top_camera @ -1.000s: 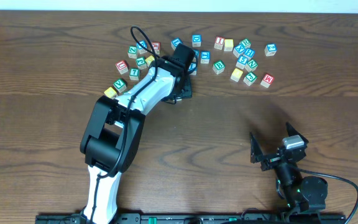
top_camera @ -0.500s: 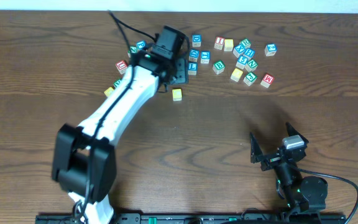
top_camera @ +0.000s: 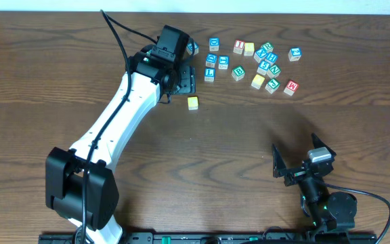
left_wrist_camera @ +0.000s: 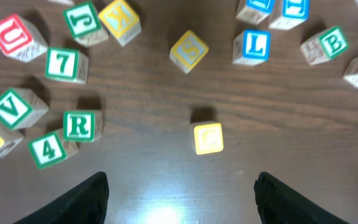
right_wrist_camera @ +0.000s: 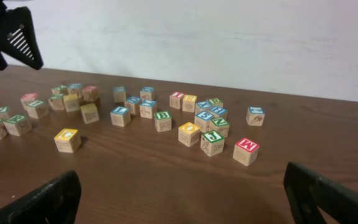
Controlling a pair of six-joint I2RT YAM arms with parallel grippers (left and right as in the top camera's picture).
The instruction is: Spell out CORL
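A yellow C block [top_camera: 193,102] lies alone on the wooden table, just in front of the scattered letter blocks. It also shows in the left wrist view [left_wrist_camera: 208,138] and the right wrist view [right_wrist_camera: 67,139]. My left gripper [top_camera: 183,80] is open and empty, raised above the table just behind the C block; its fingers [left_wrist_camera: 182,205] frame bare wood. A blue L block [left_wrist_camera: 253,46] and a green R block [left_wrist_camera: 79,126] lie in the pile. My right gripper [top_camera: 303,166] is open and empty at the front right, and its fingers [right_wrist_camera: 185,205] are far from the blocks.
Several other letter blocks are scattered along the back of the table [top_camera: 263,64], among them a yellow S [left_wrist_camera: 189,51], a green B [left_wrist_camera: 324,45] and a red M [top_camera: 290,87]. Blocks at the back left are hidden under my left arm in the overhead view.
My left gripper has let go of the yellow C block, which now lies on the table. The left arm has risen and swung back and left. The right arm has not moved.
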